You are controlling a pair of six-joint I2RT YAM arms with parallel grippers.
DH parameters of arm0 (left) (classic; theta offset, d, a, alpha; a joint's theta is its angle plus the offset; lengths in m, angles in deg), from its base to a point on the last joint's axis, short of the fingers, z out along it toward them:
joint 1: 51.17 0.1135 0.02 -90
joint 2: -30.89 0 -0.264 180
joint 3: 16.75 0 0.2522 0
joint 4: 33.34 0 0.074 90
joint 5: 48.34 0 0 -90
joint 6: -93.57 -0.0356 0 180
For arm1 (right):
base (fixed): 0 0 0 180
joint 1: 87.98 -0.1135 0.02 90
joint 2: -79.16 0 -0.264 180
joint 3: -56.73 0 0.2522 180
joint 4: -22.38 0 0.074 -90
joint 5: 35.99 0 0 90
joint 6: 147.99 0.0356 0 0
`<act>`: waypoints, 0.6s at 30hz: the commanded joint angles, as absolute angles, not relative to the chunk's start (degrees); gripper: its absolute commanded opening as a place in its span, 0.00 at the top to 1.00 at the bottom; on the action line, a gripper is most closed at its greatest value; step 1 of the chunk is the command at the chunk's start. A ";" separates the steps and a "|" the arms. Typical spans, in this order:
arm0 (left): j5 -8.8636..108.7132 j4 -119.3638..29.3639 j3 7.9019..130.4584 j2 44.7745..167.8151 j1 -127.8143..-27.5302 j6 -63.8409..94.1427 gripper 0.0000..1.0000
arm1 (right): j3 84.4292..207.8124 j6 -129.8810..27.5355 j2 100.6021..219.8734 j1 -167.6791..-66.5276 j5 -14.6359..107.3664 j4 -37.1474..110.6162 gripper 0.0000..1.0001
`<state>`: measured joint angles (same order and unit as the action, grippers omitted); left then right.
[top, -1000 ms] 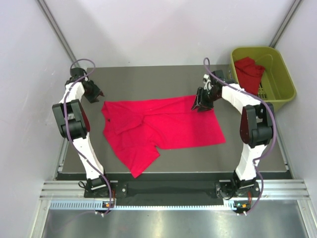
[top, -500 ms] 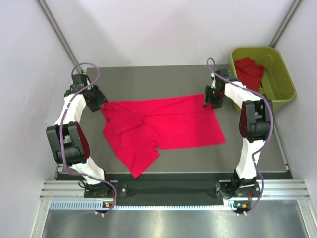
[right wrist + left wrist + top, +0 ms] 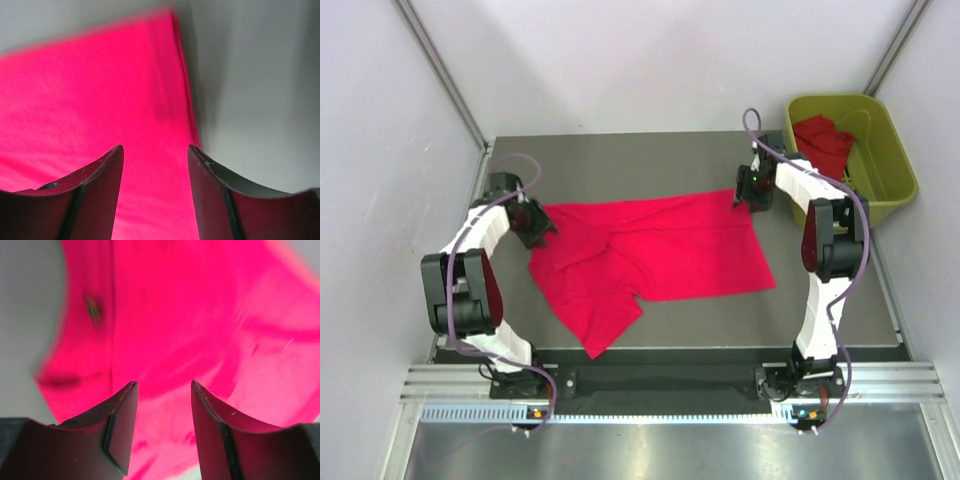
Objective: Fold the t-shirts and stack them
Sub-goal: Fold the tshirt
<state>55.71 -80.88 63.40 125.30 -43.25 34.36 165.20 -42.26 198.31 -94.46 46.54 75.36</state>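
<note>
T-shirt [image 3: 660,250] lies spread mid-table. My left gripper [image 3: 532,222] is at its 10 o'clock corner, my right gripper [image 3: 748,195] at 2 o'clock. Both jaws parted, empty. Step looks like corner grab for the fold; next I lower and pinch both.

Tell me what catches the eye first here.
A bright red t-shirt lies spread and rumpled across the grey table. The left gripper and right gripper are open at its two far corners. Another red shirt sits bunched in the yellow-green basket at the far right.
</note>
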 commanded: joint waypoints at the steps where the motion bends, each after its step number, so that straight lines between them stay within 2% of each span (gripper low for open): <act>1: 54.49 -82.79 56.09 118.36 -47.21 39.86 0.48 | 159.19 -34.90 191.49 -93.60 43.37 71.68 0.46; 4: 57.29 -78.41 49.14 114.49 -49.58 42.85 0.50 | 153.03 -31.72 188.06 -93.60 44.07 66.83 0.47; 7: 60.47 -76.55 48.86 114.55 -50.73 41.29 0.51 | 150.99 -32.05 187.35 -93.51 43.46 61.81 0.49; 12: 57.06 -78.83 58.96 118.42 -50.65 35.84 0.47 | 156.78 -41.61 191.47 -93.34 47.48 61.98 0.50; 14: 55.38 -79.01 63.16 120.00 -50.12 34.17 0.43 | 158.89 -43.74 192.88 -93.07 48.03 62.33 0.47; 18: 55.29 -78.48 68.89 126.24 -47.22 33.45 0.42 | 165.40 -46.82 197.36 -92.46 49.09 63.91 0.44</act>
<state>56.80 -80.10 64.87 122.48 -49.33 35.89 160.40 -42.24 194.97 -93.76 47.26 65.15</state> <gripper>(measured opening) 0.578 0.555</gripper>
